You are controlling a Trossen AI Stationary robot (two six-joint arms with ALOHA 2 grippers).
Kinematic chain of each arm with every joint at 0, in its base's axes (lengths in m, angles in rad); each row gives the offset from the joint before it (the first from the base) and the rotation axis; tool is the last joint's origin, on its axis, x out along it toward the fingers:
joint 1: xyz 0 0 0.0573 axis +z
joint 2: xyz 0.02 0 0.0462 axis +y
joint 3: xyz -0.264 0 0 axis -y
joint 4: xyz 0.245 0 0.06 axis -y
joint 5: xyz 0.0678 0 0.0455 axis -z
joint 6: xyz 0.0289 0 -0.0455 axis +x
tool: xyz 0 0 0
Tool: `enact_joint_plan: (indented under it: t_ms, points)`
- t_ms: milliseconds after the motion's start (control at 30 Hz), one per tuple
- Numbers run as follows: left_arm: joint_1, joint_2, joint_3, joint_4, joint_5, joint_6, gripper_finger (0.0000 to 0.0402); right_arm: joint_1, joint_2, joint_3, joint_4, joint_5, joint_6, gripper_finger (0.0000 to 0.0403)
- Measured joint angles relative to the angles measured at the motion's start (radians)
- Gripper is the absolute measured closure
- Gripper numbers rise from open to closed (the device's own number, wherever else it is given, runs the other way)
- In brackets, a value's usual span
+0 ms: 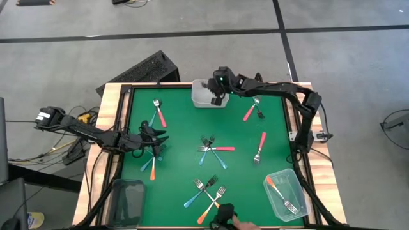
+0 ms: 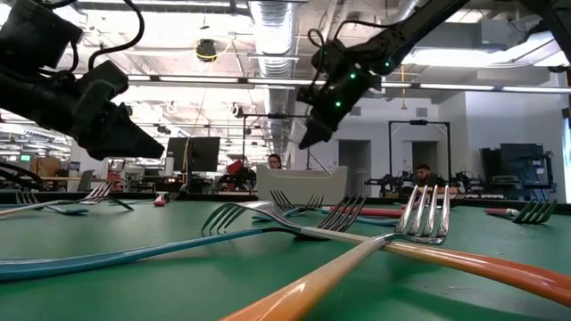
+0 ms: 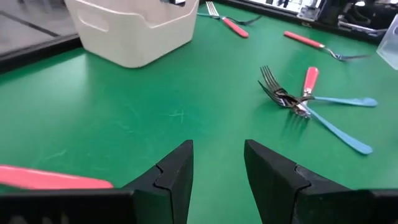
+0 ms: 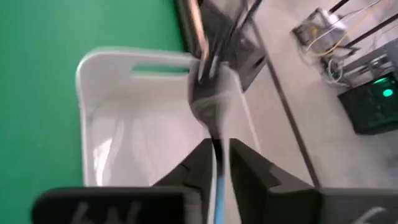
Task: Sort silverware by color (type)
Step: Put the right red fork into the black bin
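Note:
Small forks with blue, pink or orange handles lie scattered on the green mat: a cluster in the middle [image 1: 214,148], another near the front edge [image 1: 208,191], pink ones toward the right [image 1: 261,147]. My right gripper [image 1: 219,96] hangs over the white bin [image 1: 204,94] at the far edge, opening to let go of a blue-handled fork [image 4: 208,99]. My left gripper [image 1: 156,136] is open, low over the mat at the left, above a blue and an orange fork [image 1: 153,163]. In its wrist view the open fingers [image 3: 217,149] frame bare mat, with a pink handle [image 3: 50,179] beside them. My right gripper is releasing the blue-handled fork from between its two fingers where the blue handle [image 4: 216,180] begins. The fingers lie along the fork, whose metal tines [image 4: 202,68] stick out past the fingertips. It is lifted clear, over the open white bin [image 4: 124,124].
A clear container [image 1: 285,195] at the near right corner holds an orange fork. A dark container [image 1: 128,199] sits at the near left corner. A person's dark-gloved hand [image 1: 230,219] reaches in at the near edge. A wooden rim [image 1: 108,128] frames the mat.

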Motion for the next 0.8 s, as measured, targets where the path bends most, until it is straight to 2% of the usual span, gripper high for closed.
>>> enact_joint_plan:
  t_ms: [167,300,500,667,800]
  points:
    - [-0.001,0.000,0.000,-0.031,-0.001,-0.052,0.0272,0.007,0.002,0.002,-0.036,-0.009,0.022,0.0263]
    - [-0.001,0.000,0.000,-0.036,-0.001,-0.105,0.0272,0.019,-0.026,0.001,-0.047,0.012,0.112,0.0236]
    - [-0.001,0.000,0.000,-0.033,0.000,-0.133,0.0272,0.050,-0.101,0.001,-0.094,0.012,0.227,0.0234]
    - [-0.001,0.000,0.000,0.005,0.025,-0.134,0.0272,0.097,-0.164,0.001,-0.251,0.008,0.397,0.0242]
    - [-0.016,0.000,0.000,0.046,0.055,-0.134,0.0272,0.146,-0.199,-0.078,-0.308,0.006,0.497,0.0243]
